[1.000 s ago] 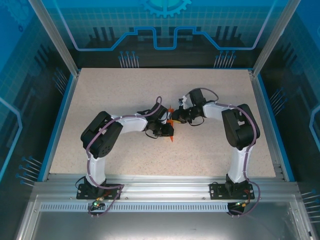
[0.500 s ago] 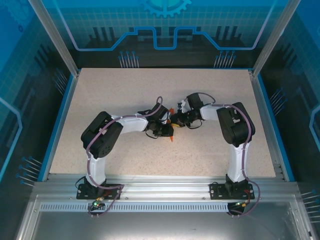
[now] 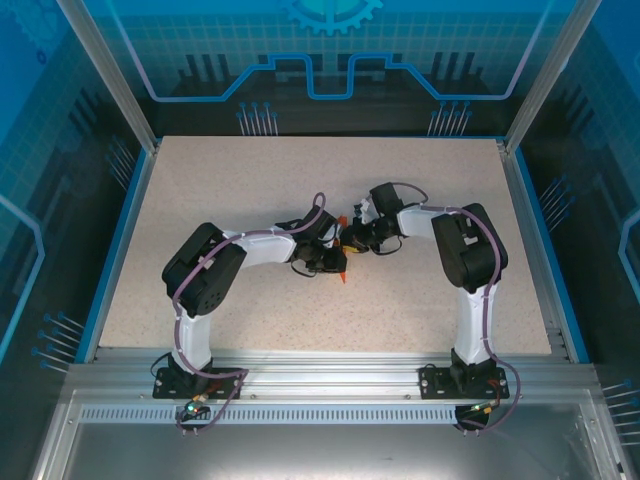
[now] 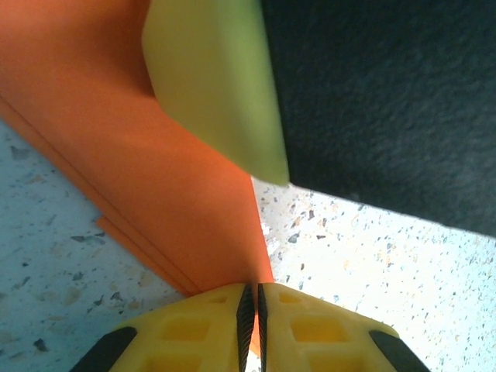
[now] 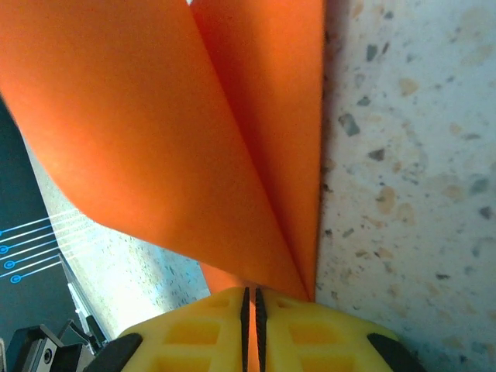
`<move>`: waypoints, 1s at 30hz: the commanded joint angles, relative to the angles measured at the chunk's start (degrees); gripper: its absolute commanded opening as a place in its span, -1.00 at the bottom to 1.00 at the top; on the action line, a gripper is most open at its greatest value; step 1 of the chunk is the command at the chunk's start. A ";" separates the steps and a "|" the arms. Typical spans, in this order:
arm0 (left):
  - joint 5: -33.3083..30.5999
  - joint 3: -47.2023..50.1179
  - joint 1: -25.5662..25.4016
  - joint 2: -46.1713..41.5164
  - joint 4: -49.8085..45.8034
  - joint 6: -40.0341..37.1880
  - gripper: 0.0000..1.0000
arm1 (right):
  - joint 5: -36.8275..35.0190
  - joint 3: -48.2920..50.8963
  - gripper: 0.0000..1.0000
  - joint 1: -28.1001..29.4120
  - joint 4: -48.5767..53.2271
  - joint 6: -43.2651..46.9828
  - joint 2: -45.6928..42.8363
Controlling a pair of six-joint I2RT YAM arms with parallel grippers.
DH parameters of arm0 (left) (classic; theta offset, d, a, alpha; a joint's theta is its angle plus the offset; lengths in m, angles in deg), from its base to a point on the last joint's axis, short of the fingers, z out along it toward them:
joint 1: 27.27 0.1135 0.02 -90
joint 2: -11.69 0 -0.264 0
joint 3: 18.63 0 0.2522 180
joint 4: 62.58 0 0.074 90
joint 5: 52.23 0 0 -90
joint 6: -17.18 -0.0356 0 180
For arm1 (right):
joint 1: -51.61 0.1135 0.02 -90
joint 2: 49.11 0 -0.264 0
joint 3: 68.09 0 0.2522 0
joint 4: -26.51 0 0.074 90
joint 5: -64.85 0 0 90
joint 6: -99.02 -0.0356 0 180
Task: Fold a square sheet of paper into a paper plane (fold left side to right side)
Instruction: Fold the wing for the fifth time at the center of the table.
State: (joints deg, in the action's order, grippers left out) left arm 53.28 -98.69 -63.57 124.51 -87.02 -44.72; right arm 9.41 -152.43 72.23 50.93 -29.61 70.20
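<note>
Orange paper point(image 5: 155, 132), prob. half-folded, lies long axis near-to-far betw. L gripper point(image 4: 251, 306) and R gripper point(image 5: 249, 306), both clamped on it.

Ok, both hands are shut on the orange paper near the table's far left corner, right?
Not the corner: the left hand and right hand are shut on the orange paper near the middle of the table, as the top external view shows.
</note>
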 commanded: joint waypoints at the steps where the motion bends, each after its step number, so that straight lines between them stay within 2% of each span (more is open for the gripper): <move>1: -4.88 1.53 -0.05 3.90 -6.11 -1.55 -0.66 | -6.82 -2.59 -0.72 -1.36 -3.02 0.32 2.90; 30: -4.92 1.24 -0.18 4.59 -6.29 -1.90 -0.66 | -8.69 -17.11 -0.69 -2.43 3.41 1.33 10.45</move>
State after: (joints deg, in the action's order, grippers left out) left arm 52.54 -99.02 -63.57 124.90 -86.25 -44.77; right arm 5.59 -166.82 71.27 55.39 -29.57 77.96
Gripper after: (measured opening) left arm 0.168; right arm 0.153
